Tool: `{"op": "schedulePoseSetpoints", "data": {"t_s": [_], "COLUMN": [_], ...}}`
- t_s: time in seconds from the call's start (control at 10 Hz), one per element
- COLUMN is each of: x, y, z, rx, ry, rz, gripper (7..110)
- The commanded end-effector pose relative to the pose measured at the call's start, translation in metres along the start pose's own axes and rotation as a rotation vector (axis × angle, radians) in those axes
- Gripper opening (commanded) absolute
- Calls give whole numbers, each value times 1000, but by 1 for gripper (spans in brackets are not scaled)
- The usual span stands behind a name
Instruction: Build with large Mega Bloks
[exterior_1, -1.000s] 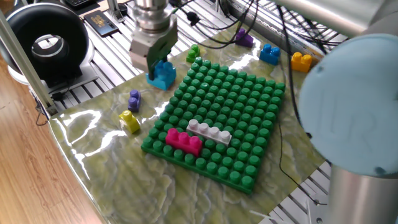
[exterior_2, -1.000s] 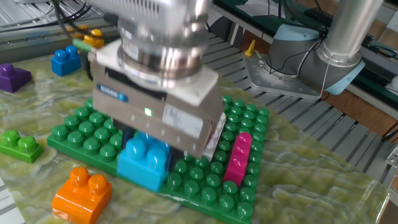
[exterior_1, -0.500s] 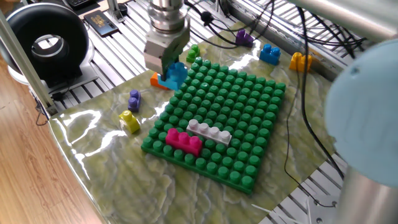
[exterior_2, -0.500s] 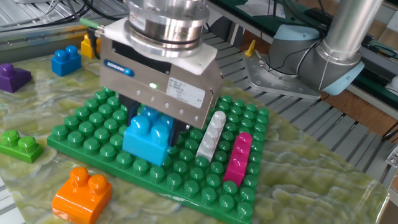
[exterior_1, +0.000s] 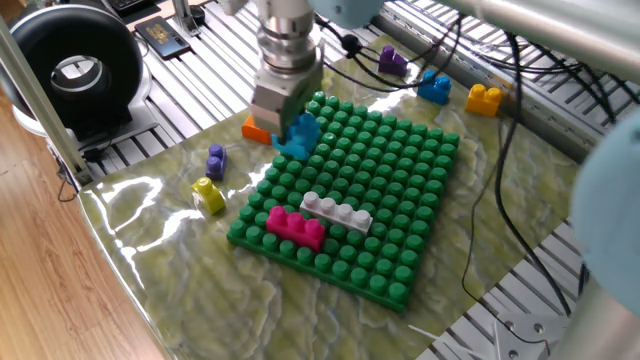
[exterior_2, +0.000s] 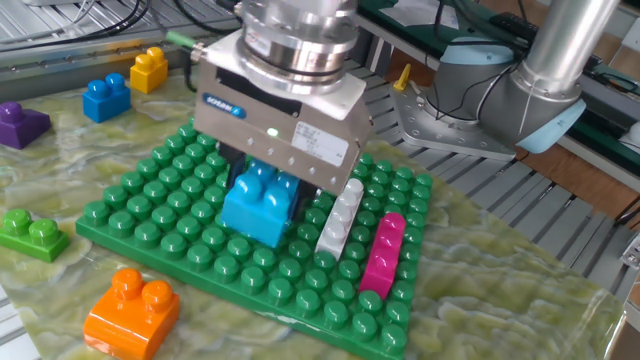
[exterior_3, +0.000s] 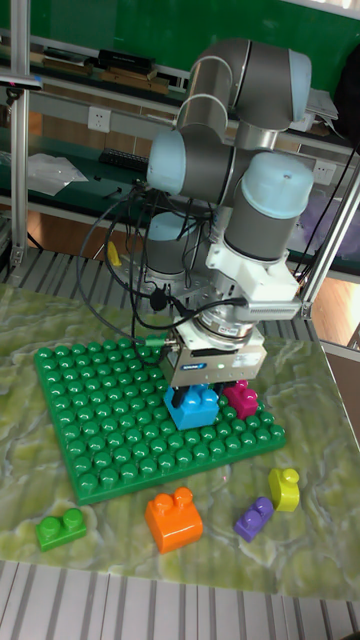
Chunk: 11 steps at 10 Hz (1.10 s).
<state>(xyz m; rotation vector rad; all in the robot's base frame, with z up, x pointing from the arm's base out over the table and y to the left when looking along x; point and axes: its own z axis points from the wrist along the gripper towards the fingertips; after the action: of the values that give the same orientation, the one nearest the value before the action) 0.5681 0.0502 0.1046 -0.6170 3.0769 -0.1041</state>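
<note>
At frame centre, the hand (exterior_2: 268, 190) gripped a light blue brick (exterior_2: 258, 205) just above the green baseplate (exterior_2: 150, 235), apparently lining it up beside the white brick (exterior_2: 338, 218) and magenta brick (exterior_2: 382, 254).

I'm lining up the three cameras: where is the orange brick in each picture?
One fixed view: orange brick at upper left, mostly hidden behind the claw.
Other fixed view: bottom left, in front of the green baseplate.
Tall fixed view: lower middle, below the baseplate.
Shared landmark: the green baseplate.
</note>
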Motion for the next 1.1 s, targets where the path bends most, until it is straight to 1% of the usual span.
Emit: {"op": "schedulePoseSetpoints", "data": {"t_s": [0.0,0.1,0.3,0.5,0.6,0.7,0.8,0.9,1.0], "x": [33,36,47,52,53,50,48,51,56], "y": [-2,1,5,10,10,5,8,14,14], "z": [-1,2,8,16,16,17,16,16,16], "rx": [2,-15,-42,-67,-70,-47,-60,-83,-83], "ry": [35,43,62,40,42,31,23,35,56], "rz": [-56,-76,-107,-115,-115,-92,-83,-62,-25], "gripper": [7,7,7,7,7,7,7,7,7]}}
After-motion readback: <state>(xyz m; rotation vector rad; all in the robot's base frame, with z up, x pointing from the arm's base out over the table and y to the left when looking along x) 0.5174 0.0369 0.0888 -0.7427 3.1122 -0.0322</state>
